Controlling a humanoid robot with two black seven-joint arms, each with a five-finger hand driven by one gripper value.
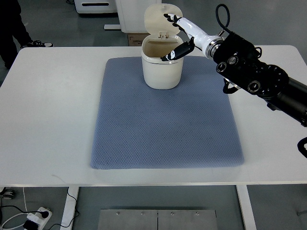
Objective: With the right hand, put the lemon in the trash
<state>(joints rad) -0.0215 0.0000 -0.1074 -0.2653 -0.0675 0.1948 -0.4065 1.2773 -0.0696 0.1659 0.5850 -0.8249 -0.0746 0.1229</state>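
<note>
A cream trash bin [161,72] with its lid flipped up stands at the far middle of the blue mat [165,120]. My right hand [175,37] hovers over the bin's right rim, fingers spread, thumb low near the rim and holding nothing. No lemon shows anywhere on the mat or table; the bin's inside is mostly hidden from this angle. The right arm [254,76] comes in from the right edge across the table's far right corner. The left arm is out of the picture.
The mat lies on a white table [53,120]. A person's dark legs and shoes [19,28] stand at the far left beyond the table. A cardboard box [134,38] and a white cabinet sit behind the bin. A power strip [36,218] lies on the floor.
</note>
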